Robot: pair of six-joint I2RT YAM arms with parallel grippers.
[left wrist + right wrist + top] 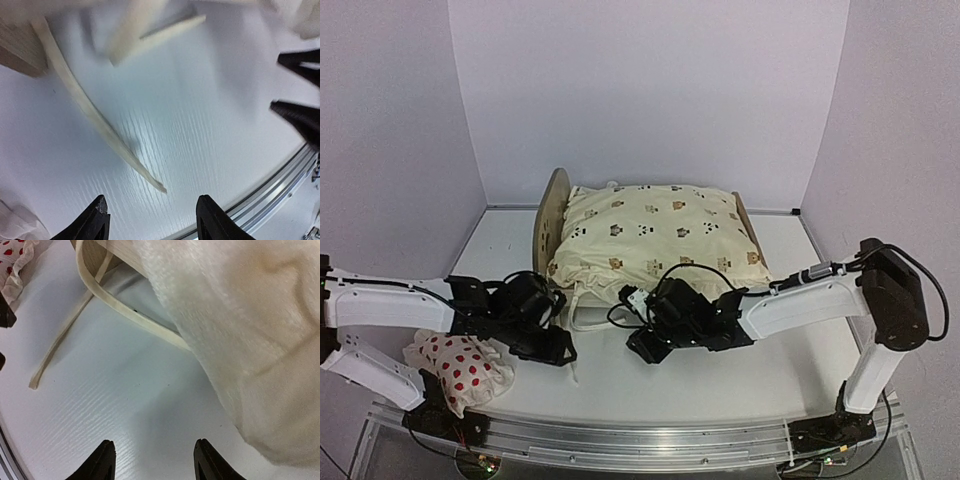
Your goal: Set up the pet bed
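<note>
Pet bed [552, 228] sits back-centre on the table [740, 385], cream cushion [660, 235] piled on it.
From the left: spotted pillow [460, 370] by my left gripper [152, 220], jaws parted and empty over a loose tie [95, 120]; right gripper [155, 460] likewise agape, holding nothing, beside the cushion. I judge the wood frame stiff, light, prone to sliding; I'd pinch the headboard [558, 195] edge.

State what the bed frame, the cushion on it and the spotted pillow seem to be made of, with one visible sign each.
Bed frame: light wood, matt, perhaps unvarnished; fine grain lines show close up.
Cushion: plush fabric, probably synthetic; fuzzy nap in the right wrist view.
Spotted pillow: thin woven cloth, likely cotton; it crumples and has a frilled edge.
</note>
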